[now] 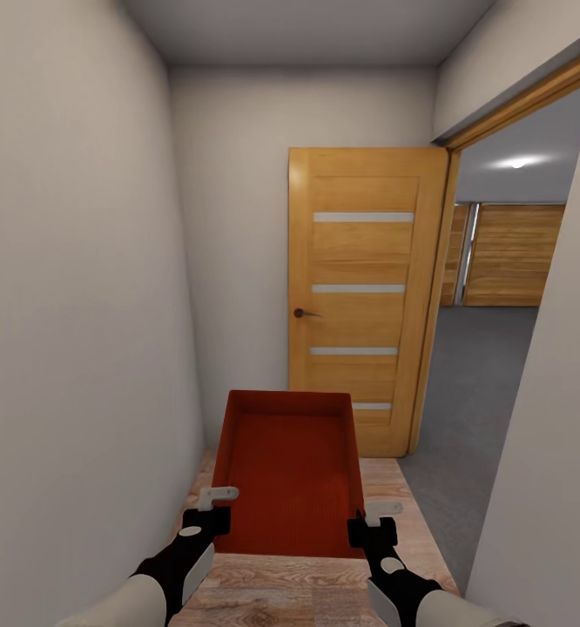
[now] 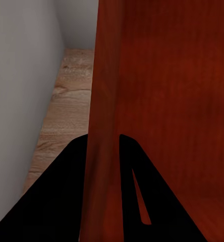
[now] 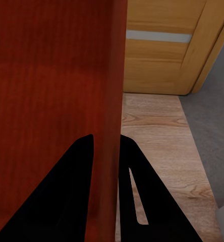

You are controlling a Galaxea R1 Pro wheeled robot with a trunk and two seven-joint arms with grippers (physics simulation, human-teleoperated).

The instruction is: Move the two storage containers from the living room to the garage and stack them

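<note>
Carrying bin (image 1: 288, 470) at 12, held between both arms over wood floor (image 1: 325, 592). Left gripper (image 1: 205, 520) and right gripper (image 1: 365, 527) each clamped on a side wall. Doorway (image 1: 490, 348) at 2: turn slowly, keep level, clear door (image 1: 360, 296).

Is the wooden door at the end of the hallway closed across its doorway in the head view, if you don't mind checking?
No, the wooden door is swung open against the back wall, leaving the doorway on its right open onto a grey floor.
</note>
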